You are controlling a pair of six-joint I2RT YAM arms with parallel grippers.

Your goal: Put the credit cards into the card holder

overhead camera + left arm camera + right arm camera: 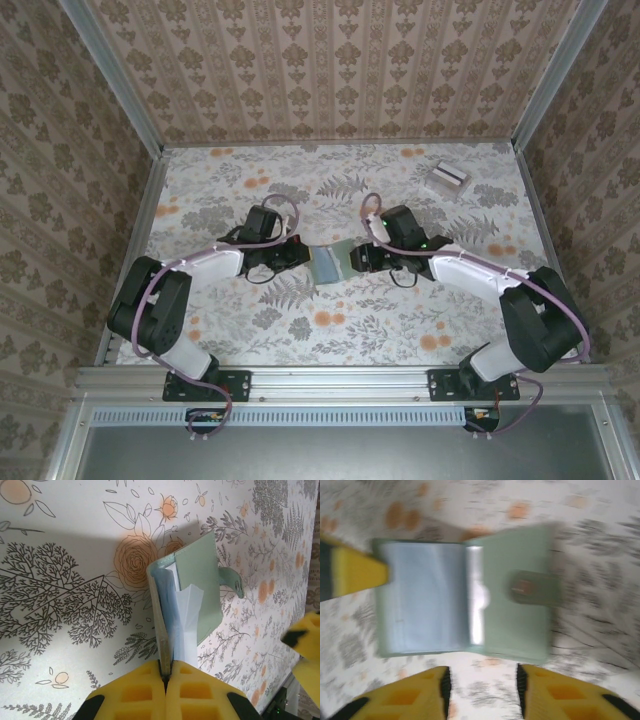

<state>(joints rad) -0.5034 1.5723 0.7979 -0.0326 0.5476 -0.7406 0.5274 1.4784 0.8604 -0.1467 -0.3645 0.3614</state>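
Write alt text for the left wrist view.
The left end effector, with yellow fingers, is shut on one edge of the open grey-green card holder, whose pale blue inside and clasp tab are showing. A floral-patterned table lies behind it.

The left gripper (165, 672) has its yellow pads pressed together on the near edge of the holder (202, 580), pinching one leaf of it. The holder stands open on that edge above the flowered cloth (65, 555), green cover to the right and pale blue lining (164, 605) to the left. A glossy, whitish sleeve (189, 617) sticks out between them. A green tab (231, 582) curls off the cover's right side. One yellow fingertip (306, 639) of the other arm pokes in at the right edge, apart from the holder.
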